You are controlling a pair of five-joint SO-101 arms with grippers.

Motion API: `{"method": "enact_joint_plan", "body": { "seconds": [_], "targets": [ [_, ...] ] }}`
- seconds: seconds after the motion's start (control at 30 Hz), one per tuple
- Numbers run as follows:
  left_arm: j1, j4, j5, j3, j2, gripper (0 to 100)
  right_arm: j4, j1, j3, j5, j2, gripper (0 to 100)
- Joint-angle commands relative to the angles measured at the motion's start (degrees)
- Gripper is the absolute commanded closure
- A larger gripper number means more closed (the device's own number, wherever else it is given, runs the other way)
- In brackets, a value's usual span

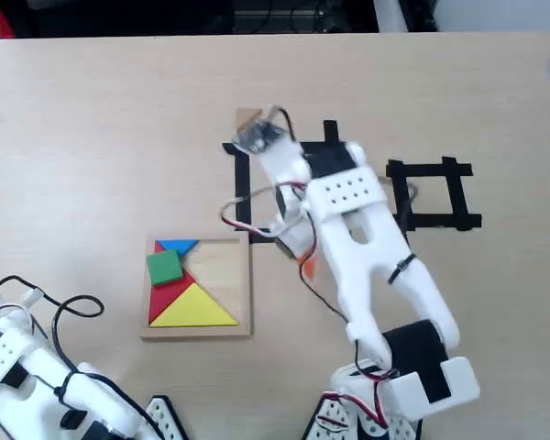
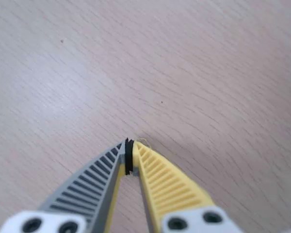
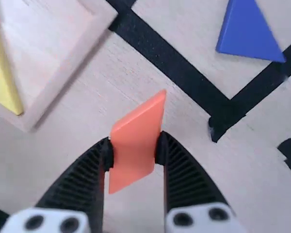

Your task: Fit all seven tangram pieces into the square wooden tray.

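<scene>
**Right fingers** (image 3: 134,145) were clenched on opposite edges of the flat orange parallelogram piece (image 3: 137,127), whose far corner projected past the fingertips. **Left fingers** (image 2: 129,156) were pressed together on nothing, over the bare pale wood-grain worktop (image 2: 194,63).

In the high view the orange parallelogram piece lay under the right arm. It was just outside the 3 o'clock rim of the square wooden tray (image 1: 249,293).

Inside the tray, four pieces packed the 9 o'clock side:
- a green square piece (image 1: 165,267)
- a yellow triangular piece (image 1: 194,309)
- a red piece (image 1: 168,295)
- a small blue triangle (image 1: 176,245)

The tray floor from 12 to 4 o'clock was bare.

**Likely hazards.**
- The grip bore only on thin edges, so the piece could pivot or slip between the fingers as it was lowered.
- A corner could catch the raised rim, which stood between the piece and the bare floor.
- A slanted entry could push the seated pieces out of register.
- A parallelogram set down with the wrong slant would probably block the pieces to follow.

**Surroundings.**
- A black tape outline (image 1: 242,188) lay at 12 o'clock of the held piece, largely covered by the right arm in the high view.
- The right wrist view showed a loose blue triangular piece (image 3: 247,29) inside that outline, not yet in the tray.
- A second black tape outline (image 1: 435,194) lay at 2 o'clock.
- The left arm sat at 8 o'clock of the tray, well apart from it.
</scene>
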Motion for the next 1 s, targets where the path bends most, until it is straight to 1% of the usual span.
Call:
{"method": "enact_joint_plan", "body": {
  "seconds": [0.0,0.13,0.27,0.37,0.53,0.57,0.63,0.73,0.8,0.87,0.97],
  "targets": [
    [-0.1,-0.9,0.6,0.0,-0.9,97,-16.2,1.8,13.0,1.8,-2.1,98.8],
    [-0.1,-0.9,0.6,0.0,-0.9,97,-18.8,2.0,14.3,1.3,-2.1,98.8],
    [0.0,-0.9,0.6,0.0,-0.9,97,-19.0,1.8,14.4,-1.1,-2.0,98.8],
    [0.0,-0.9,0.6,0.0,-0.9,97,-21.5,1.9,15.5,-3.3,-1.7,98.7],
    [0.0,-0.9,0.6,0.0,-0.9,97,-25.4,1.8,15.8,-4.0,5.7,98.7],
    [0.0,-0.9,0.6,0.0,-0.9,97,-25.7,2.0,14.7,-5.1,7.8,98.7],
    [0.0,-0.9,0.6,0.0,-0.9,97,-25.1,2.9,11.7,-9.6,11.2,98.8],
    [0.0,-0.9,0.6,0.0,-0.9,97,-21.6,6.2,6.3,-16.4,14.8,98.8],
    [0.0,-0.9,0.6,0.0,-0.9,97,-20.6,7.5,4.4,-18.0,16.0,98.8],
    [0.0,-1.0,0.6,0.0,-0.9,97,-20.1,6.8,3.5,-13.8,16.6,98.7],
    [0.0,-1.0,0.6,0.0,-0.9,97,-20.1,5.1,3.2,-0.2,16.7,98.7]
  ]
}}
